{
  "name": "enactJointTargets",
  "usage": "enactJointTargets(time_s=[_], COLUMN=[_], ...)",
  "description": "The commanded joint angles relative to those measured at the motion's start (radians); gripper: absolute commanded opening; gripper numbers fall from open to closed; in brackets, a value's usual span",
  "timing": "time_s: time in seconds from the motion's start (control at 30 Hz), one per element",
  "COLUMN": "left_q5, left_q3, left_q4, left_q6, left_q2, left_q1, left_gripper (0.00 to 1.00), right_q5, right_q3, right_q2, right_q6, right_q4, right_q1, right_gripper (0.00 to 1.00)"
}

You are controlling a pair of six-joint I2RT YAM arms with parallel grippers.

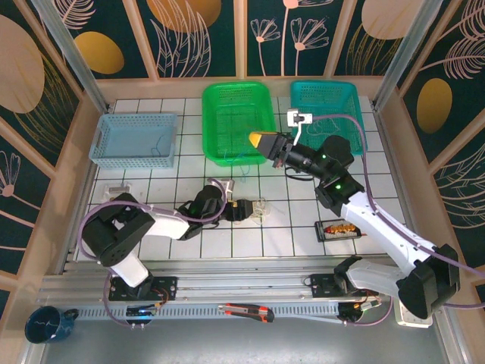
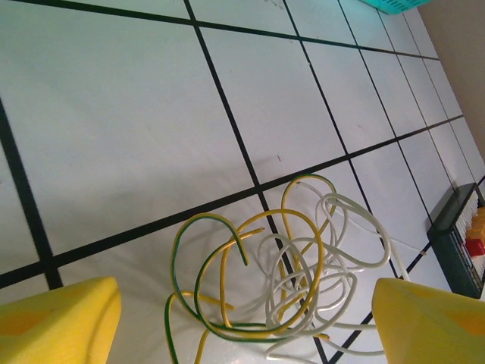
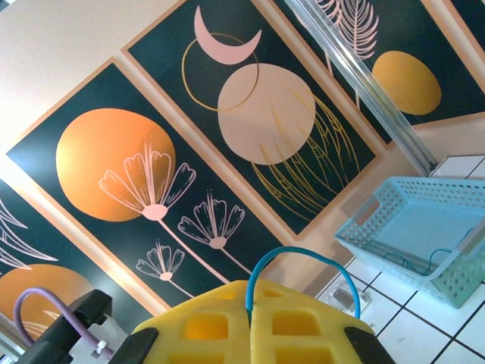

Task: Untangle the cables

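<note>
Left pincer [image 2: 246, 296] first: jaws spread wide and gripping nothing, with its yellow fingers [image 2: 61, 326] standing one on each side of the tangle of cables [image 2: 280, 280]. That knot of yellow-green and white loops lies on the tiled table [image 2: 151, 114], right in the gap between the fingers. Whether either pad touches a wire, I can't tell. Out past the right-hand finger, a black tray [image 2: 455, 243] sits on the tiles, well clear of the knot.

Over to the right pincer [image 3: 250, 318], which is closed tight. A blue cable [image 3: 303, 254] is pinched in the seam between its fingers, arching up out of the tips and curving back down behind one of them. The pincer is tilted up toward the painted wall panels [image 3: 265, 114]. Lower down and off to one side of the tips is the pale blue basket [image 3: 447, 280], with a bluish wire [image 3: 413, 262] lying on its floor.

From above, this pincer hangs over the near rim of the green basket [image 1: 209, 121], and the teal basket [image 1: 326, 85] is back beside its wrist. It is well apart from the left pincer and the tangle on the tiles.
</note>
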Motion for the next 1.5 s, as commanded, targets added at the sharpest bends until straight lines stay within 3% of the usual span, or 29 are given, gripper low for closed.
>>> enactJointTargets(time_s=[0.0, 0.4, 0.67, 1.03, 1.47], left_q5=[-0.037, -0.105, -0.066, -0.013, 0.000], left_q3=[-0.014, -0.091, 0.023, 0.227, 0.234], left_q4=[-0.065, -0.269, -0.302, -0.178, -0.082], left_q6=[0.012, 0.019, -0.015, -0.069, -0.108], left_q2=[-0.085, -0.449, -0.671, -0.647, -0.584], left_q1=[0.006, 0.005, 0.005, 0.005, 0.007], left_gripper=[0.87, 0.93, 0.97, 0.97, 0.86], right_q5=[0.023, 0.090, 0.154, 0.184, 0.182], right_q3=[0.016, 0.003, -0.015, -0.033, -0.053], right_q2=[-0.018, -0.034, -0.035, -0.030, -0.030], right_q6=[0.009, -0.022, -0.046, -0.043, -0.030], right_q4=[0.043, -0.008, -0.039, -0.041, -0.022], right_q1=[-0.017, -0.036, -0.037, -0.036, -0.036], right_gripper=[0.00, 0.00, 0.00, 0.00, 0.00])
